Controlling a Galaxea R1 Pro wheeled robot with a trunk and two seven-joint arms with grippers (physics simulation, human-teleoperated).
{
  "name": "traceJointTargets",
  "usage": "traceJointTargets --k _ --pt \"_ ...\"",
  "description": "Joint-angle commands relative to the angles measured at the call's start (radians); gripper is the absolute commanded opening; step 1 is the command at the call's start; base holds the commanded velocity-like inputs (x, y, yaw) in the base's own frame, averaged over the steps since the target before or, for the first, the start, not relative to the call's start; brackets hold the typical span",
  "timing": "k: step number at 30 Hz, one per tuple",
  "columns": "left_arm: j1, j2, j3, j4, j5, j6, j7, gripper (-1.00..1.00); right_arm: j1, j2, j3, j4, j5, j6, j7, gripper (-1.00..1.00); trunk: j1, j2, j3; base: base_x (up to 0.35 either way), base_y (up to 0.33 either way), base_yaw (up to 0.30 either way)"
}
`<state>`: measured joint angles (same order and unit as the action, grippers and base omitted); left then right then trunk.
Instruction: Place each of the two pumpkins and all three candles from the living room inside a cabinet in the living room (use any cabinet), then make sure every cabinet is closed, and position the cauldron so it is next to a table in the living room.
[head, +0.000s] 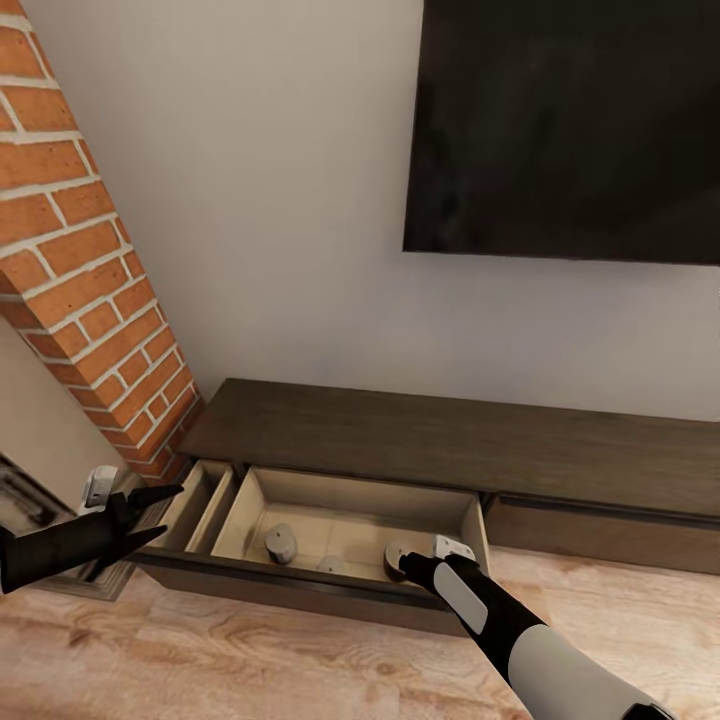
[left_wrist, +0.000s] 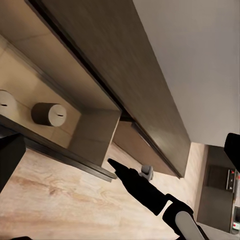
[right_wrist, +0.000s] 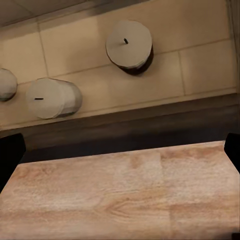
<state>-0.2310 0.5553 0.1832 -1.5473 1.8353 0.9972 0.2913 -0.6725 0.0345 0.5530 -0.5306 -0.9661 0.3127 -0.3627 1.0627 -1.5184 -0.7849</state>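
Item: wall-mounted black screen (head: 565, 125), upper right of the head view, against a pale wall. Item: brick column (head: 85, 270), running down the left side. Item: cabinet (head: 440, 445), a long low dark-brown unit across the middle of the frame; its drawer (head: 345, 520) at lower centre stands pulled out, pale beige inside, presumably left open so the candles could go in; closing it remains to be done. A narrower compartment (head: 200, 500) sits just to its left, also open. Item: wooden floor (head: 250, 650), bottom of the frame. Item: right pincer (head: 408, 566), lower centre, poised over the drawer's front edge near a candle, its fingers spread and empty. Item: left pincer (head: 160, 515), lower left, fingers parted, holding nothing, held clear beside the narrow compartment. Item: three candles (right_wrist: 129, 44), pale short cylinders with dark wicks, lying well apart on the drawer floor.
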Motion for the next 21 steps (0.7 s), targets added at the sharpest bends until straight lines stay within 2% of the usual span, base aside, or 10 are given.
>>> traceJointTargets --k 1,6,21 --pt "-0.001 0.000 0.001 -0.001 0.010 0.003 0.011 1.00 -0.001 -0.001 0.005 -0.002 -0.007 0.002 -0.008 1.00 -0.004 0.007 0.002 0.000 0.000 0.000" --pt "-0.001 0.000 0.001 -0.001 0.010 0.003 0.011 1.00 -0.001 -0.001 0.005 -0.002 -0.006 0.002 -0.008 1.00 -0.023 0.042 0.018 -0.140 0.000 0.000" --pt "-0.001 0.000 0.001 -0.001 0.010 0.003 0.011 1.00 -0.001 -0.001 0.005 -0.002 -0.006 0.002 -0.008 1.00 -0.081 0.147 0.065 -0.312 0.000 0.000"
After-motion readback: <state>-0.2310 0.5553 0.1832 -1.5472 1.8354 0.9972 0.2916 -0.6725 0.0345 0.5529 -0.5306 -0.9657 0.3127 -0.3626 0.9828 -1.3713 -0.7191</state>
